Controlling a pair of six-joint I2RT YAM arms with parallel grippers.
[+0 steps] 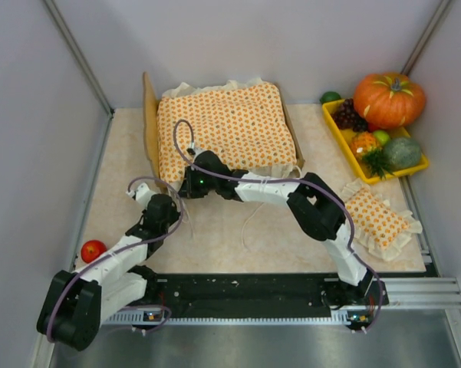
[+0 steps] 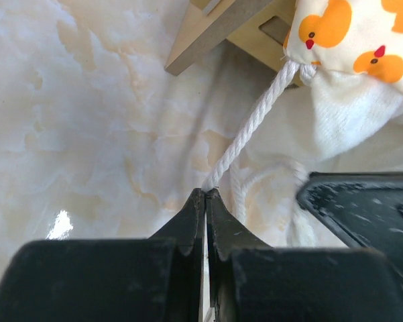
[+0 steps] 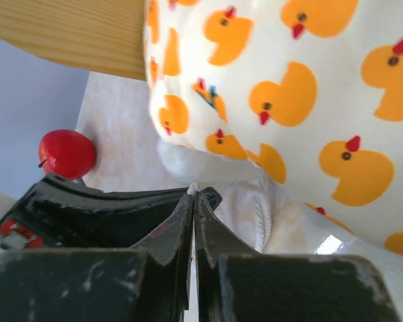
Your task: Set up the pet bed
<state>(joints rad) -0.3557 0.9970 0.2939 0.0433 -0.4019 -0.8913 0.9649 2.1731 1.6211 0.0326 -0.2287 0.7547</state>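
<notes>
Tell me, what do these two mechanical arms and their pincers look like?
Both the left arm and right arm have white sections with bulky black joints. A thin purplish cable loops along each. The fingers are black, tapering wedges, slightly scuffed.

The table has a pale, marbled beige top, glossy enough to catch the light. The pet bed stands on it in the upper middle of the overhead frame, its tall wooden headboard to the left. A yellow tray heaped with fruit sits at the upper right. Below the tray, at the right edge, a small ruffled pillow lies flat. A red apple rests alone at the lower left. A white cord runs out from the bed's near corner, part of it looped on the surface.
</notes>
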